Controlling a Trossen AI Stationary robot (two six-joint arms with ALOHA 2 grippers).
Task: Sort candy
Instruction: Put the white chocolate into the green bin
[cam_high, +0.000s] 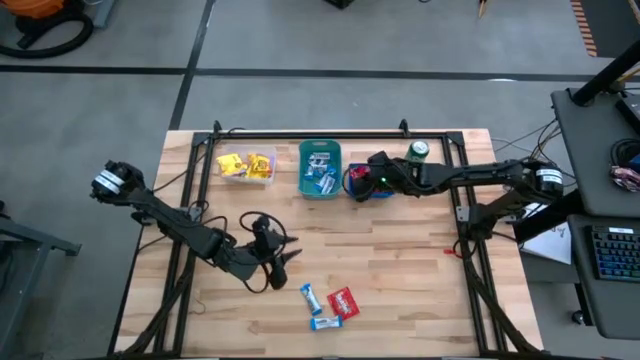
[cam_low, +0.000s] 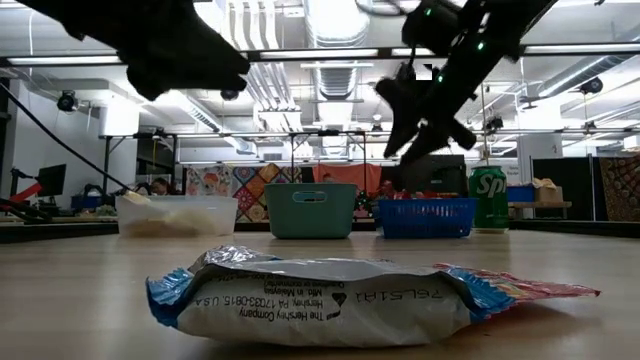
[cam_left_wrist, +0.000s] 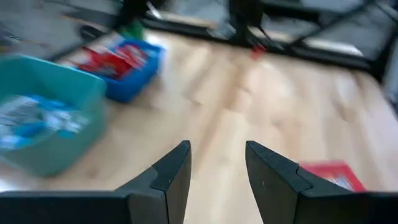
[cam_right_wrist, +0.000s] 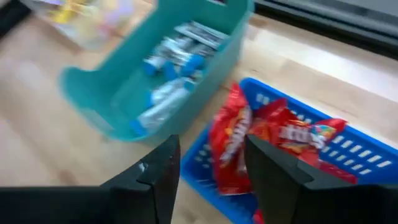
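Candy, red, lies below my parted, empty right pincer in the blue basket, sorted by colour.

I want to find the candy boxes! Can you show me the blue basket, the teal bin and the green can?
blue basket (cam_right_wrist: 348, 155): right wrist view, on its slotted side wall.
teal bin (cam_high: 303, 170): high view, on its left rim.
green can (cam_low: 488, 197): low view, on its printed side.

My right gripper hangs over the blue basket, fingers parted; my left gripper is moving, well away, fingers apart.
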